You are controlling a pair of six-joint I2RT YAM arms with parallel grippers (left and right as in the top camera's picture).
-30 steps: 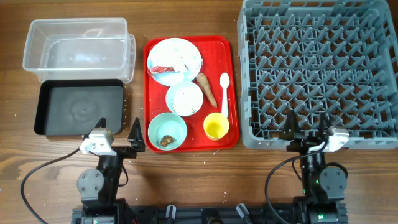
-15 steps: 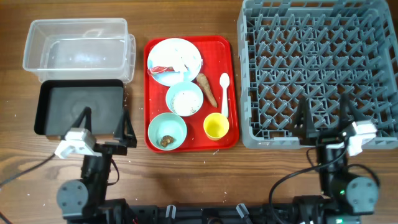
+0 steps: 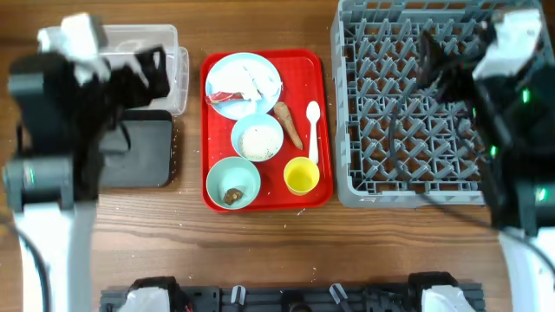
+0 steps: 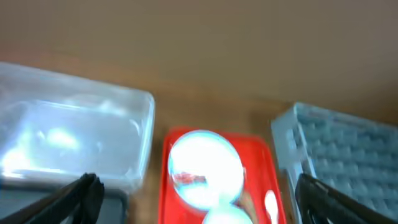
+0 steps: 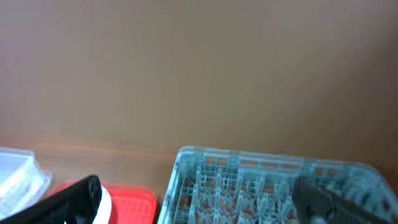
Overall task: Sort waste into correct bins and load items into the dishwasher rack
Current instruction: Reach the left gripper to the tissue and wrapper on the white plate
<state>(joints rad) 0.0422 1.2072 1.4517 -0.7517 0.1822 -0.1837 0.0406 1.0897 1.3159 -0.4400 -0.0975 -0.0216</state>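
On the red tray (image 3: 305, 62) lie a pale blue plate (image 3: 260, 74) with crumpled paper (image 3: 227, 95), a white bowl (image 3: 257, 139) of rice, a carrot (image 3: 289, 124), a white spoon (image 3: 313, 130), a yellow cup (image 3: 302, 176) and a mint bowl (image 3: 245, 173) with a brown lump (image 3: 231, 197). My left gripper (image 3: 149, 74) is open and empty, high over the clear tub (image 3: 169, 43) and black tray (image 3: 143, 160). My right gripper (image 3: 444, 65) is open and empty, high over the grey rack (image 3: 390, 139). The left wrist view shows the plate (image 4: 205, 168) between its fingers (image 4: 81, 196).
Both arms are blurred in the overhead view and hide parts of the tub, black tray and rack. The right wrist view shows the rack's far edge (image 5: 261, 162), a corner of the red tray (image 5: 134, 202) and the brown wall behind the table.
Both arms have risen from the table's front edge and swung far forward, the left over the bins and the right over the rack. Nothing on the tray has moved.
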